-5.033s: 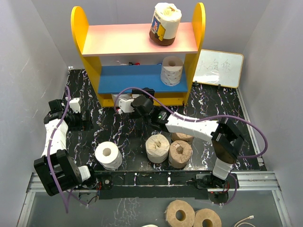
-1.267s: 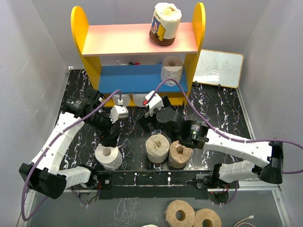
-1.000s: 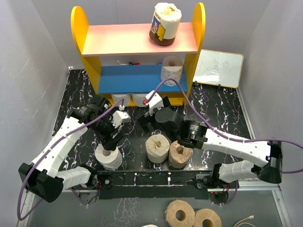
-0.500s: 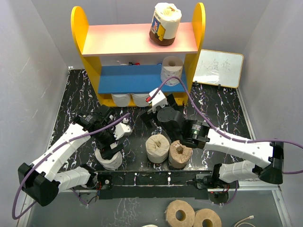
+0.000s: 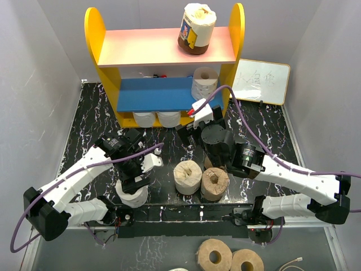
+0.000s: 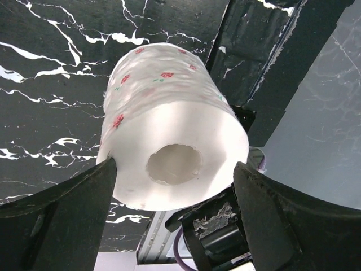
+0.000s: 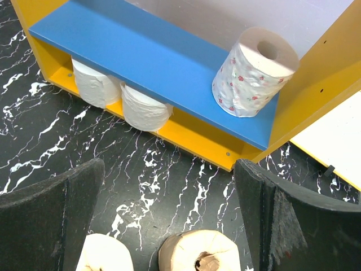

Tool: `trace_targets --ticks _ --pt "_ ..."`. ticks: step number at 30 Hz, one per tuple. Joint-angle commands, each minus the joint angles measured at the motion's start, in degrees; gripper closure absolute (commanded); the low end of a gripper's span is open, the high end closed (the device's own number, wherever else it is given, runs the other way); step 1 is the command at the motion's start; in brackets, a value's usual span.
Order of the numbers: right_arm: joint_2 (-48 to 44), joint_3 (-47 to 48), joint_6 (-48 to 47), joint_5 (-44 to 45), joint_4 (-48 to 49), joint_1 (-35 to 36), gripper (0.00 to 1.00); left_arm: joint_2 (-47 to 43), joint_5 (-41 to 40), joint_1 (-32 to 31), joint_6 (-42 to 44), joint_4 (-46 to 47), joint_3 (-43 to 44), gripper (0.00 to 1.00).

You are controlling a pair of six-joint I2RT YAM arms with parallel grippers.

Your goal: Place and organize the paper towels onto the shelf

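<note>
Evidently the pickup step: your left gripper (image 6: pixel 172 169) flanked the white roll (image 6: pixel 169 101), near-left on the tabletop (image 5: pixel 93 121); whether its fingers had clamped, I couldn't tell. Your right gripper (image 7: pixel 169 166) gaped empty. The next move likely called for a firm squeeze, then a lift to the shelf (image 5: pixel 158 93).

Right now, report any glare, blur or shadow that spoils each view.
Left wrist: the white roll sits close to the lens, its near end washed out by glare; the left fingers are dark and soft. Right wrist: the shelf is sharp, the right fingers dim and blurred. Top external: evenly lit and sharp, no glare.
</note>
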Motion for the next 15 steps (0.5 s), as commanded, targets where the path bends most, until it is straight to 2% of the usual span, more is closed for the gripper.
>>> trace_targets --ticks 1,3,8,10,15 --pt "-0.78 1.75 -0.13 1.84 0.68 -0.14 0.02 -0.50 -5.06 -0.63 -3.17 2.40 -0.73 0.16" --pt "-0.34 1.76 -0.20 1.66 0.70 -0.19 0.01 -0.99 -7.35 -0.63 -3.77 4.24 -0.34 0.15" --pt "0.83 1.55 -0.23 1.46 0.32 -0.14 0.01 -1.15 -4.83 0.06 -3.13 2.81 7.58 0.12" --pt "0.96 1.29 -0.18 1.46 0.36 -0.14 0.01 -0.65 -6.10 0.16 -2.80 2.75 9.39 0.12" --pt "0.77 0.84 -0.04 1.37 0.28 -0.14 0.01 -0.61 -8.15 0.15 -1.58 3.85 7.77 0.11"
